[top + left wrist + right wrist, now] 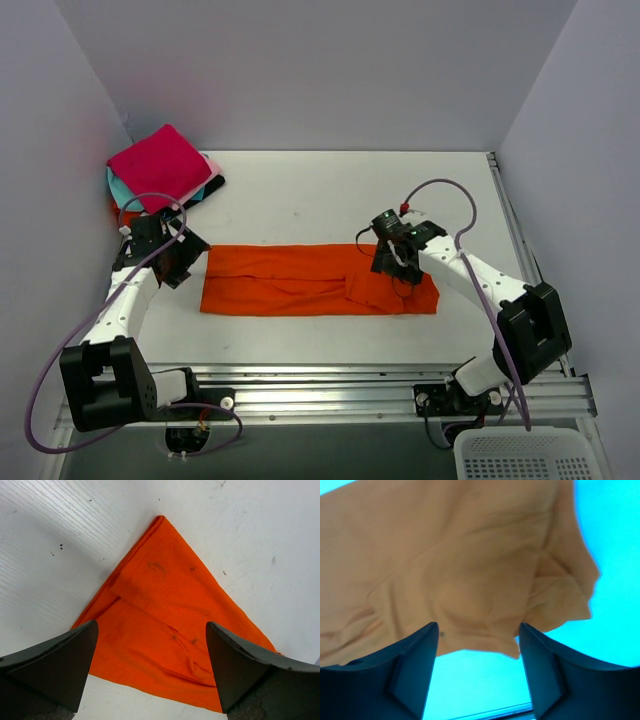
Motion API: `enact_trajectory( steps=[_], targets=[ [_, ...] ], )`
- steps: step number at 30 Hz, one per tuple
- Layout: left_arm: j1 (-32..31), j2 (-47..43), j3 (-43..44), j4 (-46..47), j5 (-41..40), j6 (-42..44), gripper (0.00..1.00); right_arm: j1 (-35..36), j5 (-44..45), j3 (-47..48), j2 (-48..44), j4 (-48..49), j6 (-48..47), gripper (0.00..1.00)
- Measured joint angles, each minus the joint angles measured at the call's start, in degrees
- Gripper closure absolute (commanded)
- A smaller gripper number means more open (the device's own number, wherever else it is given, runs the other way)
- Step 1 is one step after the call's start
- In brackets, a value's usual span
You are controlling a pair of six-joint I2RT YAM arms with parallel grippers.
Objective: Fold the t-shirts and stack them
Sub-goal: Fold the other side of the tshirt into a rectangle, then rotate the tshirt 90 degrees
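We log the shirt [300, 280] lying across mid-worktop [300, 200], running left to right. The stack [160, 170] sits in the far left corner, behind the shirt's left end. The left end effector [188, 262] is at that end and the right end effector [395, 262] is over the right part. A basket [525, 455] lies off the near right corner.
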Motion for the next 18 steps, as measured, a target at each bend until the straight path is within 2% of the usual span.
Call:
enact_trajectory(
  steps=[1, 3, 4, 6, 15, 18],
  targets=[
    [0.0, 0.0, 0.0, 0.0, 0.0, 0.0, 0.02, -2.0, 0.0, -0.9, -0.4, 0.3, -0.5, 0.58],
    [0.0, 0.0, 0.0, 0.0, 0.2, 0.0, 0.02, -5.0, 0.1, -2.0, -0.2, 0.7, -1.7, 0.72],
    [0.0, 0.0, 0.0, 0.0, 0.3, 0.0, 0.02, -5.9, 0.2, -2.4, 0.1, 0.9, -2.1, 0.85],
    [0.0, 0.0, 0.0, 0.0, 0.5, 0.0, 0.02, -7.0, 0.2, -3.0, 1.3, 1.4, -3.0, 1.00],
    [0.0, 0.1, 0.0, 0.0, 0.9, 1.0, 0.02, -7.9, 0.1, -2.9, 14.0, 4.8, -3.8, 1.00],
    [0.0, 0.3, 0.0, 0.1, 1.4, 1.1, 0.02, -7.9, 0.5, 0.1, 17.4, 4.0, -4.1, 1.00]
  ],
)
